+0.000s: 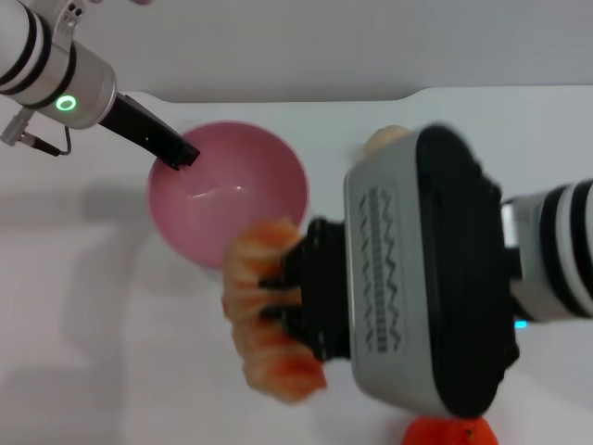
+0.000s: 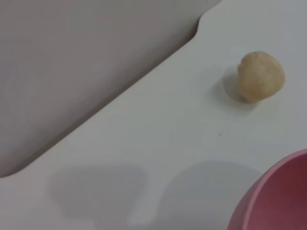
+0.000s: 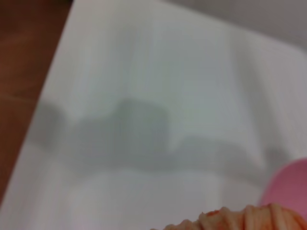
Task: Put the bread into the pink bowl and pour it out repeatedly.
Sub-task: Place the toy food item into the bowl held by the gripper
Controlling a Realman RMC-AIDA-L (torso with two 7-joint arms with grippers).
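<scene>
Two grippers at work over white table [image 1: 83, 352]. Right gripper [image 1: 278, 297] high in front, black fingers [image 1: 287, 269] clamped across middle of bread [image 1: 264, 320]. Bread held lengthwise, orange-and-cream ridges sticking out on both sides of fingers, one end overlapping near rim of pink bowl [image 1: 232, 199], other end pointing toward robot. Bread hangs well above table. Same bread at edge of right wrist view [image 3: 240, 220], with a sliver of pink bowl [image 3: 288, 184] just beside it and brown floor [image 3: 24, 72] past table edge.

Left gripper [image 1: 178, 153] at far left rim of bowl, dark tip reaching over rim (green ring light glowing on wrist further up arm). How far open: cannot tell, since tip shows as one dark piece. Bowl upright, nothing visible inside.

Small beige lump [image 2: 261, 76] [image 1: 387, 139] on table beyond bowl, well apart from rim in left wrist view [image 2: 278, 196]; in head view, peeking out behind right arm. Orange fruit [image 1: 449, 432] at near edge, partly hidden under right gripper body.
</scene>
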